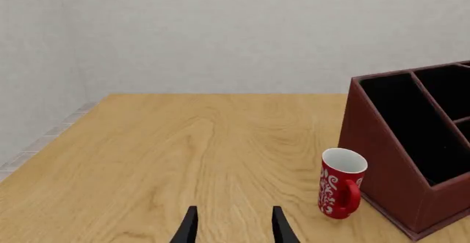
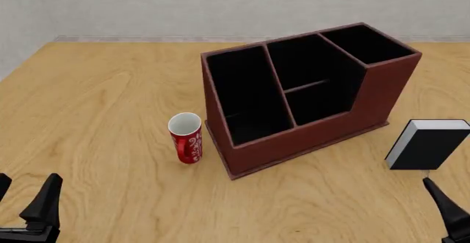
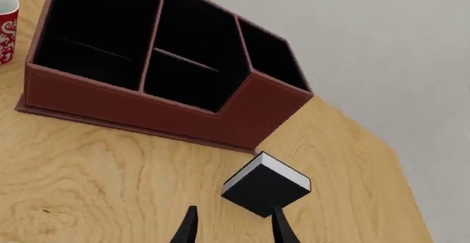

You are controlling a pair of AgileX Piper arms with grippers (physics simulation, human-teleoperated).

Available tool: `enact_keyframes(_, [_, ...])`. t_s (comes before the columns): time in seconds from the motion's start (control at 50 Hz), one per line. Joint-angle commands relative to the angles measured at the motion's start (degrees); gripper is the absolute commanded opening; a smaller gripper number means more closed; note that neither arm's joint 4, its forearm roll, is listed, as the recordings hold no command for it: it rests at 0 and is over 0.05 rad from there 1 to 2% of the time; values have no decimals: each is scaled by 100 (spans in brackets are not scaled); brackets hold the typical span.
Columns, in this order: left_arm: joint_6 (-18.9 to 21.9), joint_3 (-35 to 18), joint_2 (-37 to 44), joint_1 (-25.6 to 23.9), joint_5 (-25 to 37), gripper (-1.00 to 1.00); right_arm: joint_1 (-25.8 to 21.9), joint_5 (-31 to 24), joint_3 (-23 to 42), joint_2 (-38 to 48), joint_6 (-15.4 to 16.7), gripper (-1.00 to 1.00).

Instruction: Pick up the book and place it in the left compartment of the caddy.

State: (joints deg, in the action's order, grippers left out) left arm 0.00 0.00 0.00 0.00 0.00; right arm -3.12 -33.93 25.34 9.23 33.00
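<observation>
While both grippers, left (image 1: 231, 226) and right (image 3: 231, 226), stood open and empty, the book (image 2: 428, 144) sat on the wooden table (image 2: 110, 105) before pale walls (image 2: 220, 4).

Red mug (image 2: 186, 139) with white scroll pattern and white interior, standing upright with its opening upward on the light wood-grain bench (image 2: 103, 105); its handle shows in the left wrist view. Behind the bench, at 12 o'clock, a plain grey wall (image 2: 220, 4) and a strip of tiled floor (image 1: 41, 144).
</observation>
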Motion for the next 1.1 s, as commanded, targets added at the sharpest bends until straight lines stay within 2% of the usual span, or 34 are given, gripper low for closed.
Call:
enact_keyframes(0.02, [0, 0, 0, 0, 0, 100, 64, -649, 356, 307, 951, 100])
enact_keyframes(0.08, [0, 0, 0, 0, 0, 100, 100, -818, 534, 373, 1053, 100])
enact_keyframes(0.12, [0, 0, 0, 0, 0, 100, 175, -949, 583, 397, 1270, 100])
enact_keyframes(0.18, [0, 0, 0, 0, 0, 100, 196, -1169, 719, 446, 1417, 100])
enact_keyframes(0.22, [0, 0, 0, 0, 0, 100, 255, -1285, 718, 420, 1675, 100])
enact_keyframes(0.32, [0, 0, 0, 0, 0, 100, 240, -1757, 850, 412, 2057, 100])
enact_keyframes(0.36, [0, 0, 0, 0, 0, 100, 279, -1806, 944, 461, 2094, 100])
enact_keyframes(0.44, [0, 0, 0, 0, 0, 100, 438, -2116, 1168, 577, 2474, 100])
enact_keyframes(0.5, [0, 0, 0, 0, 0, 100, 440, -2263, 1348, 675, 2530, 100])
enact_keyframes(0.52, [0, 0, 0, 0, 0, 100, 478, -2350, 1354, 660, 2716, 100])
enact_keyframes(0.56, [0, 0, 0, 0, 0, 100, 468, -2439, 1538, 748, 2747, 100])
enact_keyframes(0.6, [0, 0, 0, 0, 0, 100, 513, -2584, 1601, 745, 3002, 100])
enact_keyframes(0.62, [0, 0, 0, 0, 0, 100, 459, -3044, 1959, 808, 3387, 100])
enact_keyframes(0.66, [0, 0, 0, 0, 0, 100, 431, -3143, 2120, 891, 3424, 100])
enact_keyframes(0.72, [0, 0, 0, 0, 0, 100, 456, -3262, 2131, 888, 3696, 100])
enact_keyframes(0.74, [0, 0, 0, 0, 0, 100, 488, -3265, 2103, 854, 3881, 100])
enact_keyframes(0.9, [0, 0, 0, 0, 0, 100, 466, -3232, 2381, 1095, 4121, 100])
enact_keyframes(0.98, [0, 0, 0, 0, 0, 100, 454, -3239, 2323, 1074, 4474, 100])
enact_keyframes(1.0, [0, 0, 0, 0, 0, 100, 420, -3226, 2387, 1140, 4421, 100])
enact_keyframes(1.1, [0, 0, 0, 0, 0, 100, 527, -3159, 2354, 1280, 4601, 100])
